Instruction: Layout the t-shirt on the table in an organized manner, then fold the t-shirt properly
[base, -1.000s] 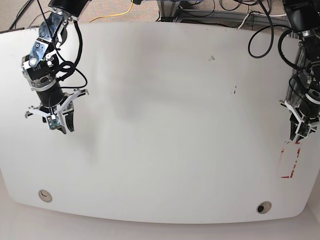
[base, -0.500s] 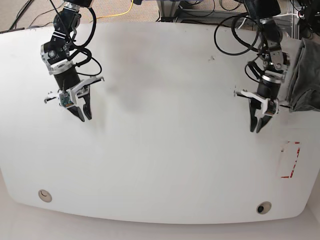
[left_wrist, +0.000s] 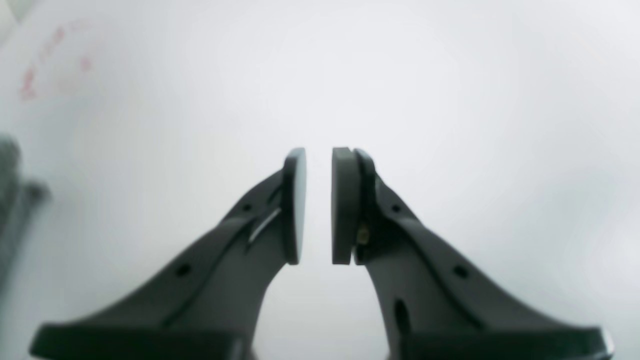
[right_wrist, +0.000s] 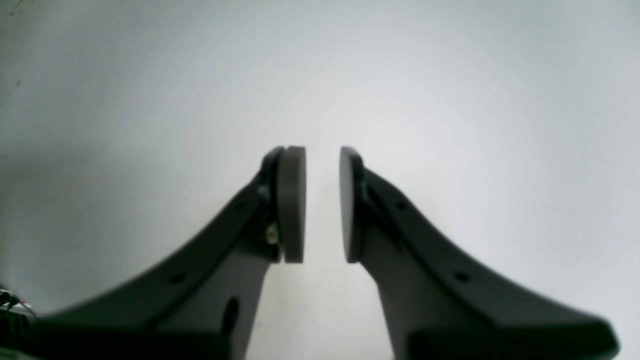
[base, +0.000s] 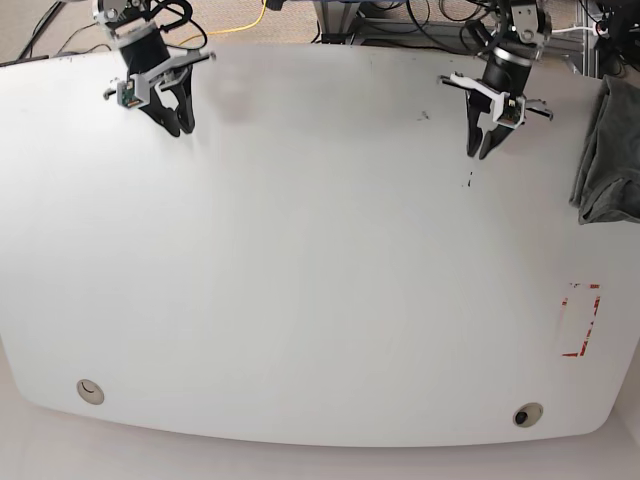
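The grey t-shirt (base: 607, 150) lies bunched at the right edge of the white table (base: 320, 300), partly hanging off it. It shows as a dark blur (left_wrist: 12, 210) at the left edge of the left wrist view. My left gripper (base: 480, 148) hangs over the far right of the table, well left of the t-shirt. My right gripper (base: 178, 125) hangs over the far left corner. In both wrist views the left gripper (left_wrist: 317, 205) and the right gripper (right_wrist: 322, 205) show pads almost together, a narrow slit between them and nothing held.
A red dashed rectangle mark (base: 580, 320) sits near the right front of the table. Two round holes (base: 90, 391) (base: 522, 415) lie near the front edge. Small dark specks (base: 468, 182) lie below the left gripper. Cables run behind the far edge.
Both arms have drawn back from mid-table to the far edge, fingers still close together. The left arm's move uncovered the t-shirt at the right edge.
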